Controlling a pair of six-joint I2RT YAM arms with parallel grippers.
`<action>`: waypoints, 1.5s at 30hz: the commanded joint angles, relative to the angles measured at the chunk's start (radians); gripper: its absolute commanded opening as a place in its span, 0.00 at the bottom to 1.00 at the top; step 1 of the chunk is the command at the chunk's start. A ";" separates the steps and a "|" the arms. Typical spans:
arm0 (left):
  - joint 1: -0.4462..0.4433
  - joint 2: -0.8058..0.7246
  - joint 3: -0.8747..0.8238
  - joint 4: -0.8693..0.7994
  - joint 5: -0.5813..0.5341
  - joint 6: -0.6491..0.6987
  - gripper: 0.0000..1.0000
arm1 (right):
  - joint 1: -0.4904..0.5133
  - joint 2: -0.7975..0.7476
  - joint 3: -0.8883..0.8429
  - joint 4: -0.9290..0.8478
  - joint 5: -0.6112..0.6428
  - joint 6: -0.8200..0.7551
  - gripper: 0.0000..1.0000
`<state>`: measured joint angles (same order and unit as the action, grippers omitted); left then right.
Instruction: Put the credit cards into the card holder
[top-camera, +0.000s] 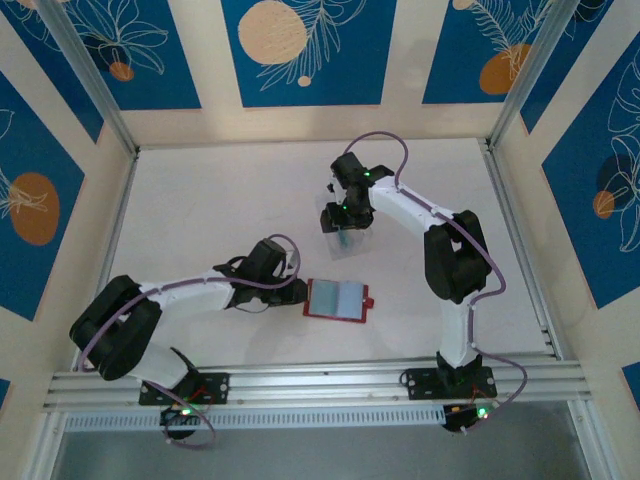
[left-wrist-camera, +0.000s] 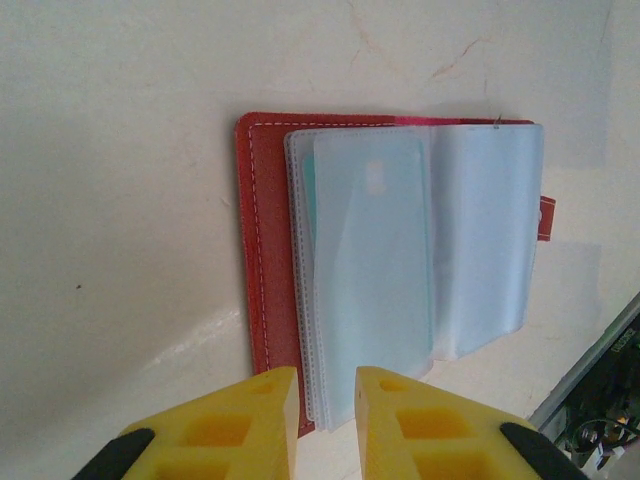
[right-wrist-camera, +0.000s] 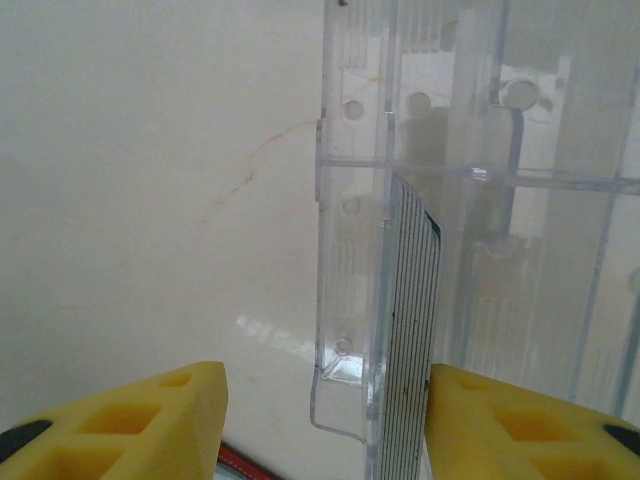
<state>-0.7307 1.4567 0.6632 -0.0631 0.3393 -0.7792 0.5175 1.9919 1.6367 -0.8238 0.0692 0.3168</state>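
Left wrist view has our left hand (left-wrist-camera: 328, 385) low over the bench (left-wrist-camera: 120, 200). Its two yellow fingers (left-wrist-camera: 260, 415) stand a narrow slot apart, and we see nothing clamped between them. Right at the fingertips lies the near edge of the card holder (left-wrist-camera: 268, 250). A bottom corner of its clear plastic sleeves (left-wrist-camera: 480, 230) reaches into the slot, though we cannot tell whether the fingers touch it. Ahead of the hand the holder lies opened flat, red cover underneath and sleeves on top, with a small red tab (left-wrist-camera: 546, 218) sticking out from one side edge. A sliver of teal (left-wrist-camera: 307, 200) shows behind the front sleeve; we cannot tell whether it is a card.

Our right hand (right-wrist-camera: 325, 385) is open, its fingers set wide. Between them rises a corner of a clear plastic case (right-wrist-camera: 450, 120), and inside it the credit cards (right-wrist-camera: 415, 330) stand on edge as a stack, striped edges facing the camera. One finger sits just beside the stack. The other stands off from the case wall, with bare bench between.

From the top external camera, the left hand (top-camera: 298, 291) meets the holder's side edge, while the right hand (top-camera: 344, 225) is over the case, well apart from the holder.
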 joint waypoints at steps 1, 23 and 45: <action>0.008 0.007 -0.007 0.013 0.013 0.000 0.21 | -0.002 0.008 0.032 -0.010 -0.092 -0.013 0.55; 0.009 0.017 -0.013 0.021 0.013 -0.001 0.21 | -0.007 0.026 0.028 0.003 -0.130 -0.014 0.46; 0.014 0.025 -0.028 0.031 0.015 0.000 0.21 | -0.026 -0.030 0.015 0.012 -0.141 -0.004 0.23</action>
<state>-0.7284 1.4712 0.6460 -0.0383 0.3393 -0.7792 0.4950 2.0064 1.6474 -0.8154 -0.0425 0.3145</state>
